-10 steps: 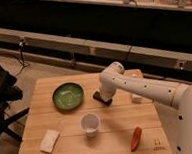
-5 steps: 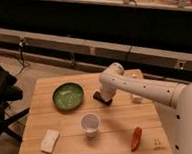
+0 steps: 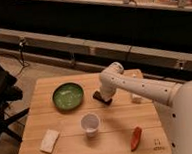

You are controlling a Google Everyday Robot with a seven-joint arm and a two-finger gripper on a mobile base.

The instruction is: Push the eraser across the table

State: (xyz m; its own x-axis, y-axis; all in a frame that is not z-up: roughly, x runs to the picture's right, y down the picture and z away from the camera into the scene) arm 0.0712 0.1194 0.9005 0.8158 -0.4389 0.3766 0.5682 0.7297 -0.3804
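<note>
On the slatted light-wood counter (image 3: 118, 122), the white arm's gripper (image 3: 105, 98) presses down at the flat dark rectangular eraser (image 3: 100, 97), finger state indiscernible.

The gripper (image 3: 105, 97) sits low near the middle of the tabletop. A green bowl (image 3: 68, 96) lies just left of the jaws, apart from them. A white cup (image 3: 90, 124) stands upright nearer the camera than the jaws and slightly left. A cream block (image 3: 49, 141) lies flat well to their front left. A red-orange thing (image 3: 136, 138) lies front right of the jaws. A small white thing (image 3: 136, 97) sits to their right. A black chair (image 3: 1, 99) stands far to their left.
</note>
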